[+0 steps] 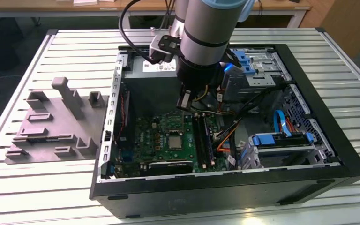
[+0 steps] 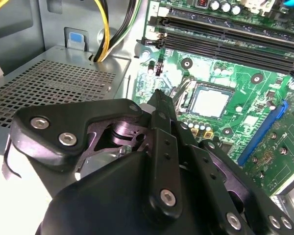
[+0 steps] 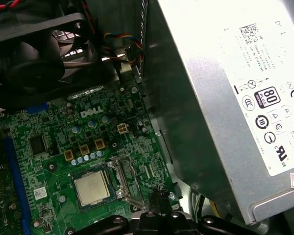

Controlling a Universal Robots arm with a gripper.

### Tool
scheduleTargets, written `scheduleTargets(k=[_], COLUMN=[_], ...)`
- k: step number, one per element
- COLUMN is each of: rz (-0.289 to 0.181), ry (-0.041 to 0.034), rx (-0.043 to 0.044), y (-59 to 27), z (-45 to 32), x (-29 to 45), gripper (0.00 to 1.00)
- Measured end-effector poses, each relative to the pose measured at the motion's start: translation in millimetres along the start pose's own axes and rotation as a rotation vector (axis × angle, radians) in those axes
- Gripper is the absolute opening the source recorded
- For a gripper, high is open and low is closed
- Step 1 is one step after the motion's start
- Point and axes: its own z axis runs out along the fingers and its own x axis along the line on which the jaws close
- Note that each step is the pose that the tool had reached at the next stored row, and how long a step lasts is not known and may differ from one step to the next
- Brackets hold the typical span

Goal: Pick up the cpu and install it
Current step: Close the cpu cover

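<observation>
The cpu (image 1: 175, 140) is a silvery square chip lying flat inside the metal-framed socket of the green motherboard (image 1: 148, 136), within the open computer case (image 1: 318, 154). Both wrist views show the cpu (image 2: 210, 102) (image 3: 91, 188) level in its socket. My gripper (image 1: 185, 104) hangs over the board on the power supply's side of the socket, apart from the chip. Its black fingers (image 2: 159, 105) are drawn together in a narrow tip with nothing between them. That tip (image 3: 159, 199) sits a short way off the socket's corner.
The grey power supply box (image 3: 235, 98) stands close beside the gripper. Memory slots (image 2: 225, 39), yellow and black cables (image 2: 105, 34) and a black fan (image 3: 34, 54) ring the socket. A grey plastic tray (image 1: 52, 126) lies on the slatted table at the exterior view's left.
</observation>
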Motion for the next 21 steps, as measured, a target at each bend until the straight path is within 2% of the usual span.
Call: scheduleTargets(k=[21], rz=[-0.038], ry=[0.0047], rx=[-0.0018], y=[0.6], z=[-1.1], x=[1.1], gripper=[0.11])
